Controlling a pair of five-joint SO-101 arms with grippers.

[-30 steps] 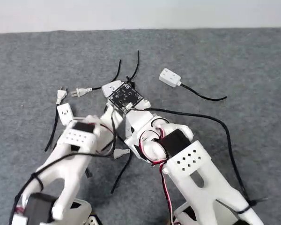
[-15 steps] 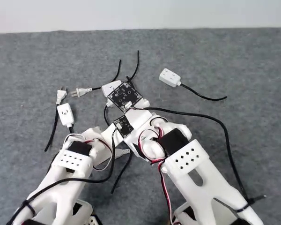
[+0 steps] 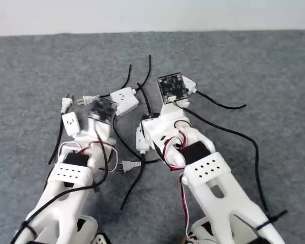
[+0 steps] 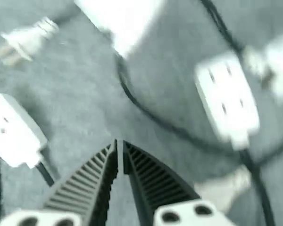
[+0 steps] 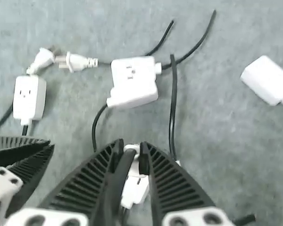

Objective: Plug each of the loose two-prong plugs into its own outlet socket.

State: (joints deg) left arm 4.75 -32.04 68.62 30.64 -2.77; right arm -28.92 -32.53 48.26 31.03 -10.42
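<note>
From the high view the job looks hardly begun: three plugs lie loose on the grey surface [image 3: 274, 76] and I see none pushed into a socket. The far plug [image 3: 66, 104] and the second plug [image 3: 89, 100] lie close together at the upper left. The low plug [image 3: 124, 165] lies alone near the lower middle, between the left arm [image 3: 66, 178] and the right arm [image 3: 208, 173]. The left socket [image 3: 71, 123] lies just below the two upper plugs, and the middle socket [image 3: 126, 97] is just right of the second plug. The right socket [image 3: 189, 84] peeks out from behind the right arm's camera board [image 3: 172, 87]. So every plug is left to do, I think. In the left wrist view the left hand [image 4: 119, 143] is closed with nothing in it, low in the middle of the frame. The left socket [image 4: 14, 129] is near it at the left edge, a side socket [image 4: 226, 106] is off to the right, and the second plug [image 4: 28, 40] is well apart at the upper left. In the right wrist view the right hand [image 5: 130, 143] is squeezed onto a black cord [image 5: 118, 181]. A white piece [image 5: 134, 186] sits between its sides, and I cannot tell if that is a plug or a socket. The middle socket [image 5: 132, 82] lies near, straight above the hand in the frame, and both upper plugs are farther off at the upper left
</note>
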